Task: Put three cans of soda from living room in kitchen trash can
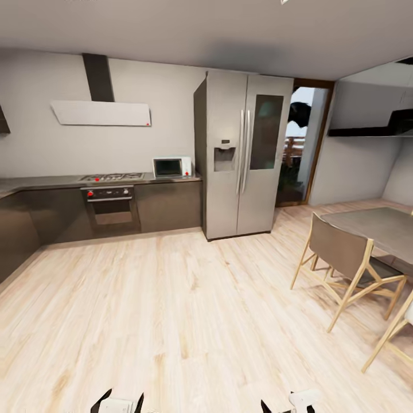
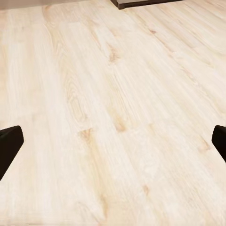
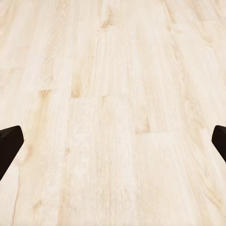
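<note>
Head view looks across the kitchen (image 1: 172, 275), with pale wood floor (image 1: 172, 321) running up to one steel fridge (image 1: 244, 152) with two doors, the landmark here. Beside the fridge, on the grey countertop (image 1: 69, 181), stands one white microwave (image 1: 171, 167); further along the same counter sits one hob (image 1: 112, 176) above one built-in oven (image 1: 110, 206), and one white hood (image 1: 101, 113) hangs on the wall over them. On the fridge's other side is one wood-framed doorway (image 1: 301, 149). Nearer the camera than the fridge stand one grey table (image 1: 378, 226) and two wooden chairs (image 1: 350, 261), the second cut by the picture edge.

Left gripper (image 2: 113, 146) hangs over bare planks, its two dark fingertips (image 2: 8, 146) wide apart with nothing between. Right gripper (image 3: 113, 146) likewise, fingertips (image 3: 9, 143) spread and empty.
</note>
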{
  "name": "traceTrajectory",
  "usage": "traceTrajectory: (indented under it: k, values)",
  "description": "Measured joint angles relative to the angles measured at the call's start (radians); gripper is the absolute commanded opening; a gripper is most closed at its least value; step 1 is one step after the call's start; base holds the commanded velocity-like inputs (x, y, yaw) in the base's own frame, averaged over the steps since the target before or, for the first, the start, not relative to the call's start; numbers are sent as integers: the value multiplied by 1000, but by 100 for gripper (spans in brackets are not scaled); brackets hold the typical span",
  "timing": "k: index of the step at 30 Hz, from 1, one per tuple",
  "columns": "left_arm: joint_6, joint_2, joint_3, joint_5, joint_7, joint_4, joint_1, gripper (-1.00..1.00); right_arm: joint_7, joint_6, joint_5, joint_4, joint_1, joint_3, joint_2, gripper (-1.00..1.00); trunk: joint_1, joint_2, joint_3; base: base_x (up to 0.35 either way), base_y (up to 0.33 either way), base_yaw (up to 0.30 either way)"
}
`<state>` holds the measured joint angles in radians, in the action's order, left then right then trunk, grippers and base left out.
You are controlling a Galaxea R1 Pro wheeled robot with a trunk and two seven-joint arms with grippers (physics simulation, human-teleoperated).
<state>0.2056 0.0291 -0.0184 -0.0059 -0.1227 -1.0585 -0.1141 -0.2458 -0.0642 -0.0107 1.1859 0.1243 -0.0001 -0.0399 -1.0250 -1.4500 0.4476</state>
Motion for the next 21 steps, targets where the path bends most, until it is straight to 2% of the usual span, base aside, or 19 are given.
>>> traceTrajectory:
  k: [13,21]
  values:
    - [0,0,1,0,0,0,0,100,5,1,0,-6,0,3,0,100,0,0,8,-9,0,224]
    - [0,0,0,0,-1,0,0,100,5,1,0,-9,-1,3,0,100,0,0,14,-228,0,227]
